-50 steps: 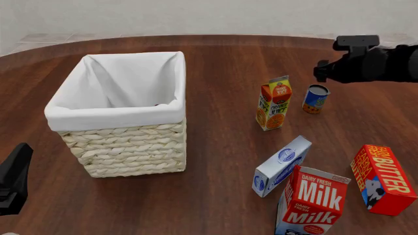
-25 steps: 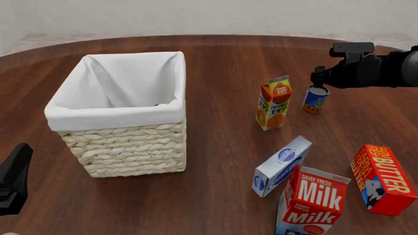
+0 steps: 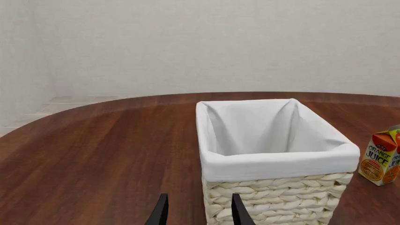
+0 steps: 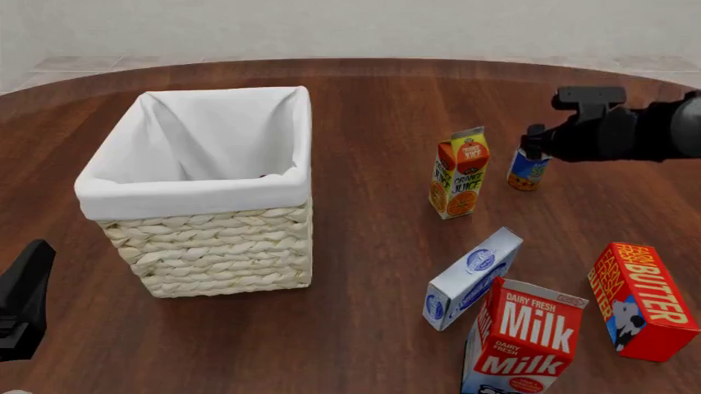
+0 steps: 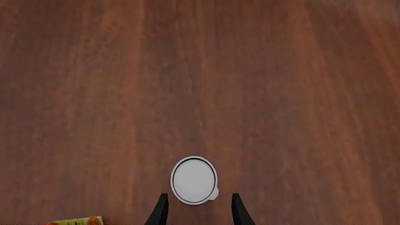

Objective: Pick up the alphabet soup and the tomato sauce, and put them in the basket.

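Observation:
The basket (image 4: 208,246) of pale wicker with a white lining stands at the left (image 3: 275,192). A small can with a blue and orange label, which I take to be the alphabet soup (image 4: 527,174), stands upright at the right; its white lid (image 5: 194,180) shows in the right wrist view. My right gripper (image 4: 533,141) hovers open just above it (image 5: 198,213), a finger on either side of the lid. My left gripper (image 4: 22,300) rests open at the near left (image 3: 197,215), short of the basket. The tomato sauce is out of view.
An orange juice carton (image 4: 458,174) stands just left of the can. Nearer to me are a blue-white carton (image 4: 471,277) lying down, a red milk carton (image 4: 524,338) and a red butter box (image 4: 641,300).
My right gripper has come down and slightly left, ending right over the can. The left arm and all objects have stayed put.

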Robot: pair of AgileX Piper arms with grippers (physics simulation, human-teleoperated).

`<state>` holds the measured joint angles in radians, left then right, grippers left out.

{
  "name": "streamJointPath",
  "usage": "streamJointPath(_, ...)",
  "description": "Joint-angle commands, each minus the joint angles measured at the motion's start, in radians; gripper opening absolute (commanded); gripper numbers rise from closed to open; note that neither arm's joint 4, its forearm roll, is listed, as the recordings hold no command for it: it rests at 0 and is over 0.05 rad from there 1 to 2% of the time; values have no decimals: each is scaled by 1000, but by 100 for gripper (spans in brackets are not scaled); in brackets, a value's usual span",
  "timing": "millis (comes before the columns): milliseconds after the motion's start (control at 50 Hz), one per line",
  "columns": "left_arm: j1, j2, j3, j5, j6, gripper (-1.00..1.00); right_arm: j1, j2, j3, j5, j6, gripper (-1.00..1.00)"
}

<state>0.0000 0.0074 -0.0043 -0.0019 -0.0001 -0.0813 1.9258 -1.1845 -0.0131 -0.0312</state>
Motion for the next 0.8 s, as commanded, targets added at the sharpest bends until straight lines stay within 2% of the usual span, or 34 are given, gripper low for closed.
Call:
streamJointPath(20, 0, 0, 0, 0, 0, 100, -5, 7, 22, -20, 4, 100)
streamJointPath(280, 0, 0, 0, 0, 0, 100, -6, 27, 22, -27, 6, 100)
streamJointPath(800, 0, 0, 0, 0, 0, 100, 6, 97, -57, 7, 6, 100)
